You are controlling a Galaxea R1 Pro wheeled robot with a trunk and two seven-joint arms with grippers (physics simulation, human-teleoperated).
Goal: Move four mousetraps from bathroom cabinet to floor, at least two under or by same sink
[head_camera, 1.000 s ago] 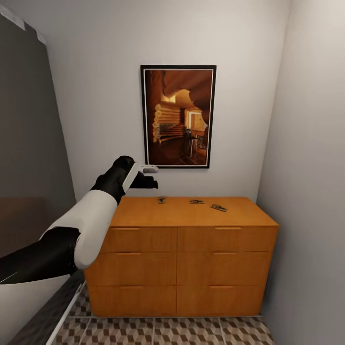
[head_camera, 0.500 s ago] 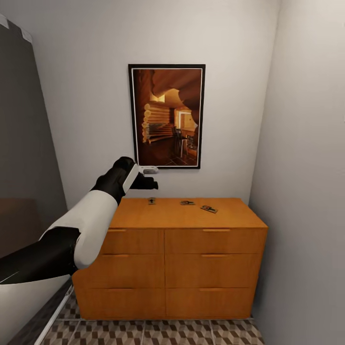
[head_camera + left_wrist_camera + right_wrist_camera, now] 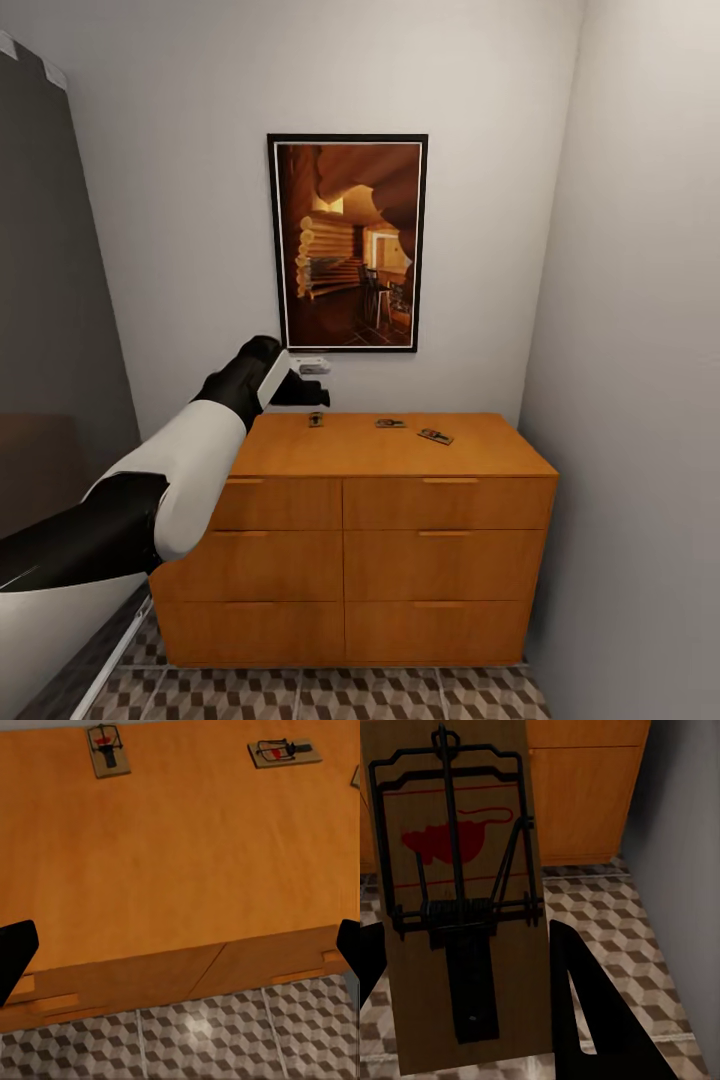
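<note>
Three mousetraps (image 3: 316,419) lie in a row toward the back of the cabinet (image 3: 350,540) top in your head view, all well apart from each other; the cabinet stands in a corner under a framed picture (image 3: 347,241), w/ the bathroom floor (image 3: 330,695) tiles showing at its foot. Your left arm reaches out toward the cabinet's left side, the left gripper (image 3: 312,383) well short of the leftmost trap and high above it, not touching. In the left wrist view you see two traps flat on the cabinet top, drawer fronts & patterned tiles beyond; the left gripper's dark fingers (image 3: 15,952) sit wide apart, nothing between them. In the right wrist view the right gripper (image 3: 465,967) is clamped on a fourth mousetrap (image 3: 465,907), red patch and black spring bar facing the cam, above floor tiles near the cabinet's base.
</note>
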